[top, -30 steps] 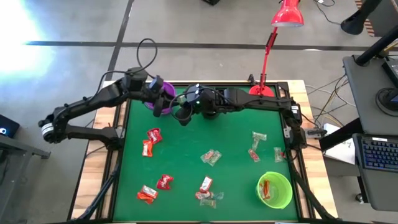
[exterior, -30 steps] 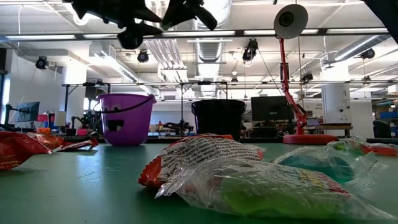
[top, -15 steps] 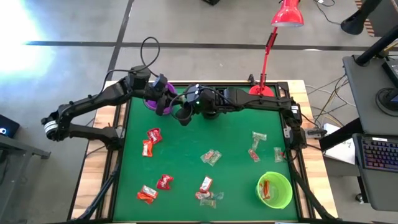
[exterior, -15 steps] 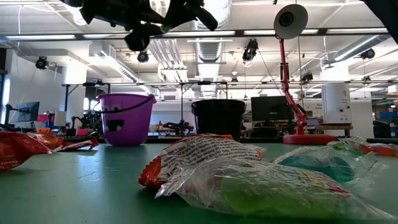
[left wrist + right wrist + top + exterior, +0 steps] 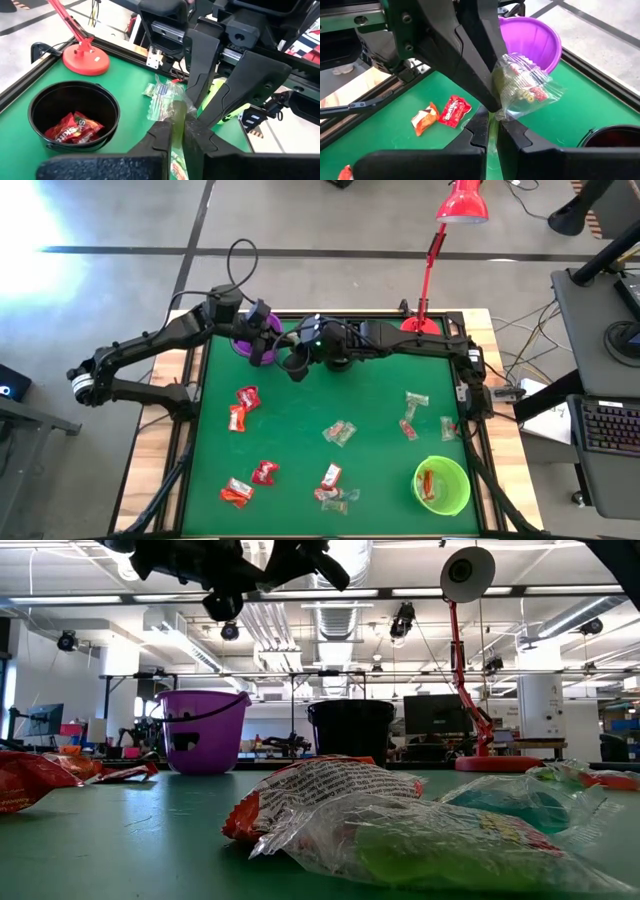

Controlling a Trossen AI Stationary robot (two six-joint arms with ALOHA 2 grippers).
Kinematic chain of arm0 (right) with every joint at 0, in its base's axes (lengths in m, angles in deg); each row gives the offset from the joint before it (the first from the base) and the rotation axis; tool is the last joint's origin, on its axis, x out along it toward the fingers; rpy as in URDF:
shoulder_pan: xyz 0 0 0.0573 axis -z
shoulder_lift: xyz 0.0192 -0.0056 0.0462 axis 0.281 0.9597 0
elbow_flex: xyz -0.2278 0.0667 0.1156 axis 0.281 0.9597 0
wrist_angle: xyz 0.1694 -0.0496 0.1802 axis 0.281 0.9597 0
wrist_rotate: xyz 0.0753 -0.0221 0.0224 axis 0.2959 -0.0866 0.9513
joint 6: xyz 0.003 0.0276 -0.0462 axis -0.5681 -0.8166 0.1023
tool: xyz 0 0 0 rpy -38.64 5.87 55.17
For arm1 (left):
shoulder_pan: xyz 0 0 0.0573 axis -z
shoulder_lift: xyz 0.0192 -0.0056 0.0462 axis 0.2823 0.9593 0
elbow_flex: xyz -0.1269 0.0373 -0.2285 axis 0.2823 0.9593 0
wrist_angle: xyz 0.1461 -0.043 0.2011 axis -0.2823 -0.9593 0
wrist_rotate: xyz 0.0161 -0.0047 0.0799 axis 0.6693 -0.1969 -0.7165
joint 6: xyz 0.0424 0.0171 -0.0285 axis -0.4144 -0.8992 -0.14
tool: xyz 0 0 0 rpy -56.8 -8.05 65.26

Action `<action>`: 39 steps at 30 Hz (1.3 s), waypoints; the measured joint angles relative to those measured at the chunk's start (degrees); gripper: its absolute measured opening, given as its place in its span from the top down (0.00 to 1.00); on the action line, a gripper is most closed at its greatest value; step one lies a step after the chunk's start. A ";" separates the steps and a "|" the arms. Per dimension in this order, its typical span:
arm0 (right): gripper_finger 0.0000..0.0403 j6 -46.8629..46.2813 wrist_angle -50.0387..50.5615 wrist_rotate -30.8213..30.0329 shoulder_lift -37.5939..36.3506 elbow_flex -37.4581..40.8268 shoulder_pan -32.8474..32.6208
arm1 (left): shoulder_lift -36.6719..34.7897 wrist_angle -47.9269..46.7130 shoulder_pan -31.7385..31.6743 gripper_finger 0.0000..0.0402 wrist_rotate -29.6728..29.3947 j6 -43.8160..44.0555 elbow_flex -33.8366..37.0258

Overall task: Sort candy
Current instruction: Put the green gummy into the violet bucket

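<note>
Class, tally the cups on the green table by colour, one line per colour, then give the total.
purple cup: 1
black cup: 1
green cup: 1
Total: 3 cups

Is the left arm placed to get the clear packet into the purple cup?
Not yet: the left gripper points away from the purple cup, and the right gripper also grips the clear packet and must let go.
</note>
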 joint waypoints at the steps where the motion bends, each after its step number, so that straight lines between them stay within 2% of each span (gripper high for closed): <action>1: 0.97 0.26 -0.03 0.00 0.00 0.00 0.03 | 0.00 0.01 -0.04 0.99 -0.04 0.00 0.00; 5: 0.94 1.41 -0.03 0.02 0.00 0.00 0.21 | 0.00 0.00 -0.11 0.99 0.00 0.02 0.00; 13: 0.74 2.94 0.29 -0.03 -0.13 0.11 0.50 | -0.43 -1.76 -1.24 0.99 -0.31 0.21 0.00; 19: 0.65 3.39 6.85 -0.22 -2.09 0.04 0.51 | -2.60 -10.56 -4.98 1.00 -7.08 -3.27 0.00; 27: 0.64 2.53 17.39 -0.22 -4.04 0.02 0.38 | -4.59 -28.03 -9.43 1.00 -23.24 -10.17 0.00; 33: 0.66 0.64 23.25 -0.22 -4.33 0.02 0.38 | -4.53 -31.82 -10.08 1.00 -28.26 -11.76 0.00; 39: 0.65 -1.47 31.34 -0.21 -4.50 0.02 0.32 | -4.52 -32.94 -10.08 1.00 -29.56 -12.34 0.00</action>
